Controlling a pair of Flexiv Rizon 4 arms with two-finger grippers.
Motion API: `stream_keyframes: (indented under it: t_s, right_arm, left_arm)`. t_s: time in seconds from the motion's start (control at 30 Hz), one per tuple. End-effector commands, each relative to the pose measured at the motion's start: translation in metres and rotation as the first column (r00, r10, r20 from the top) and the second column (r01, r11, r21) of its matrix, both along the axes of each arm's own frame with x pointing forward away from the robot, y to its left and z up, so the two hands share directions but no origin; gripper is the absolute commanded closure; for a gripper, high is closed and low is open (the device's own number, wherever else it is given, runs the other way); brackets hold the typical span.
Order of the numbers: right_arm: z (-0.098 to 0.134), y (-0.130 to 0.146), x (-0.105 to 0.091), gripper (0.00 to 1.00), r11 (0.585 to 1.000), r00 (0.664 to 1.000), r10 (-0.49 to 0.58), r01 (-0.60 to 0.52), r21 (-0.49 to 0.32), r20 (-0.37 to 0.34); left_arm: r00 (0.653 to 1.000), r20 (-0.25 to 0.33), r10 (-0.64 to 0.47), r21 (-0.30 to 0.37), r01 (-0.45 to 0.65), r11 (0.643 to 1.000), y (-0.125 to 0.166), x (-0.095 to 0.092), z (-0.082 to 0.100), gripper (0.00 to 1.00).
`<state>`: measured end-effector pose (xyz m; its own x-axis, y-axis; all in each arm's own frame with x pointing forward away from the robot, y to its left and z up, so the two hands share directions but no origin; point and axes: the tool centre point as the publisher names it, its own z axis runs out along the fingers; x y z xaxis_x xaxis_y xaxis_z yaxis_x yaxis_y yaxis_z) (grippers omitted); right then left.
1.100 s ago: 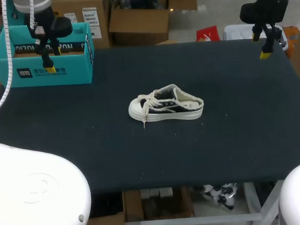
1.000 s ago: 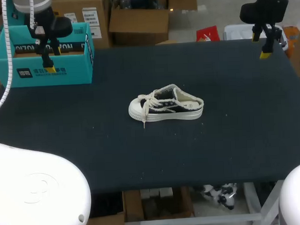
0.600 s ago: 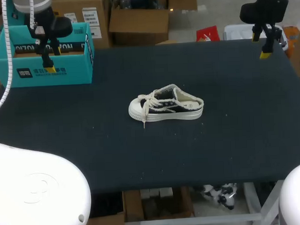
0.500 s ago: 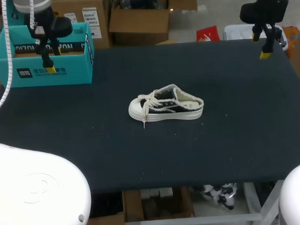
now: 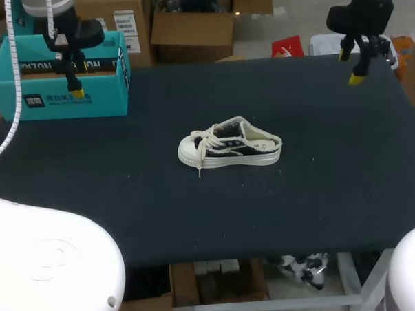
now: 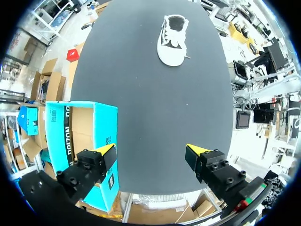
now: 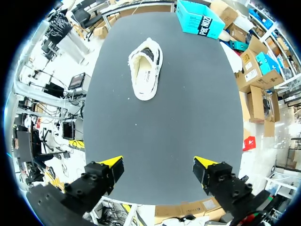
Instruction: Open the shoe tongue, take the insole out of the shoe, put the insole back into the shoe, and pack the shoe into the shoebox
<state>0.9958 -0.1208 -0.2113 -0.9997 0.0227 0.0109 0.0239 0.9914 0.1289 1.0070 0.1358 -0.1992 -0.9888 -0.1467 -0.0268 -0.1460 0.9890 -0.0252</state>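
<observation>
The largest print on my table is on the teal shoebox (image 5: pixel 102 98). A black band (image 5: pixel 97 64) along its upper edge carries pale block lettering, upside down in the head view, and a small dark patch (image 5: pixel 33 101) with pale characters sits on the near wall, with a short line of dark print beside it. Both wrist views catch the same lettering on the box's side, large and bold.

Matt dark table (image 5: pixel 319 192), black canvas shoe (image 5: pixel 229 143) with smooth white rubber sole (image 5: pixel 259 159), teal cardboard shoebox (image 5: pixel 57 101)
</observation>
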Motion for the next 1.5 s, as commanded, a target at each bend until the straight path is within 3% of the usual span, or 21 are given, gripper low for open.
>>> stream_keyframes:
  t_s: [0.03, 0.13, 0.27, 0.37, 0.4, 0.53, 0.57, 0.6, 0.63, 1.1, 1.13, 1.27, 1.3, 1.33, 1.4, 1.5]
  right_arm:
    - [-0.022, 0.006, -0.018, 0.00, 0.996, 0.999, -0.013, 0.010, 0.091, 0.039]
    - [-0.036, 0.024, -0.027, 0.00, 0.987, 0.998, -0.033, 0.025, 0.159, 0.049]
    - [-0.057, 0.047, -0.036, 0.00, 0.971, 0.997, -0.064, 0.050, 0.234, 0.052]
    - [-0.069, 0.064, -0.043, 0.00, 0.953, 0.993, -0.092, 0.065, 0.297, 0.078]
    - [-0.072, 0.070, -0.046, 0.00, 0.945, 0.992, -0.091, 0.060, 0.322, 0.084]
    - [-0.083, 0.088, -0.052, 0.00, 0.932, 0.987, -0.137, 0.099, 0.349, 0.087]
    - [-0.085, 0.092, -0.053, 0.00, 0.925, 0.986, -0.142, 0.103, 0.365, 0.082]
    - [-0.087, 0.096, -0.053, 0.00, 0.918, 0.988, -0.134, 0.095, 0.385, 0.075]
    - [-0.088, 0.099, -0.053, 0.00, 0.922, 0.987, -0.140, 0.104, 0.372, 0.072]
    - [-0.088, 0.099, -0.053, 0.00, 0.922, 0.987, -0.140, 0.104, 0.372, 0.072]
    - [-0.091, 0.101, -0.049, 0.00, 0.915, 0.987, -0.153, 0.123, 0.384, 0.048]
    - [-0.120, 0.115, -0.042, 0.00, 0.913, 0.991, -0.132, 0.131, 0.387, -0.023]
    - [-0.130, 0.118, -0.041, 0.00, 0.904, 0.991, -0.129, 0.133, 0.405, -0.037]
    - [-0.138, 0.120, -0.040, 0.00, 0.898, 0.991, -0.123, 0.130, 0.420, -0.044]
    - [-0.149, 0.124, -0.041, 0.00, 0.888, 0.991, -0.128, 0.136, 0.440, -0.048]
    - [-0.161, 0.128, -0.042, 0.00, 0.865, 0.989, -0.140, 0.141, 0.481, -0.038]
  left_arm:
    - [0.995, 0.022, 0.094, 0.036, -0.095, 0.995, -0.019, -0.009, -0.004, 0.00]
    - [0.976, 0.041, 0.214, 0.036, -0.216, 0.976, -0.029, -0.015, -0.004, 0.00]
    - [0.906, 0.038, 0.421, -0.014, -0.421, 0.907, -0.038, -0.021, -0.007, 0.00]
    - [0.862, 0.026, 0.506, -0.051, -0.504, 0.862, -0.043, -0.027, -0.015, 0.00]
    - [0.844, 0.048, 0.534, -0.034, -0.532, 0.846, -0.045, -0.029, -0.019, 0.00]
    - [0.797, 0.038, 0.603, -0.091, -0.598, 0.796, -0.051, -0.036, -0.027, 0.00]
    - [0.759, 0.044, 0.649, -0.127, -0.640, 0.758, -0.052, -0.037, -0.026, 0.00]
    - [0.702, 0.104, 0.704, -0.132, -0.692, 0.710, -0.052, -0.036, -0.026, 0.00]
    - [0.725, 0.102, 0.681, -0.132, -0.669, 0.731, -0.055, -0.036, -0.027, 0.00]
    - [0.725, 0.102, 0.681, -0.132, -0.669, 0.731, -0.055, -0.036, -0.027, 0.00]
    - [0.707, 0.072, 0.704, -0.143, -0.691, 0.708, -0.062, -0.036, -0.023, 0.00]
    - [0.607, 0.082, 0.791, -0.139, -0.779, 0.612, -0.094, -0.040, -0.024, 0.00]
    - [0.545, 0.074, 0.835, -0.133, -0.825, 0.550, -0.104, -0.040, -0.026, 0.00]
    - [0.524, 0.088, 0.847, -0.134, -0.837, 0.531, -0.110, -0.040, -0.027, 0.00]
    - [0.478, 0.047, 0.877, -0.135, -0.867, 0.480, -0.121, -0.042, -0.026, 0.00]
    - [0.436, 0.022, 0.900, -0.139, -0.890, 0.435, -0.138, -0.049, -0.026, 0.00]
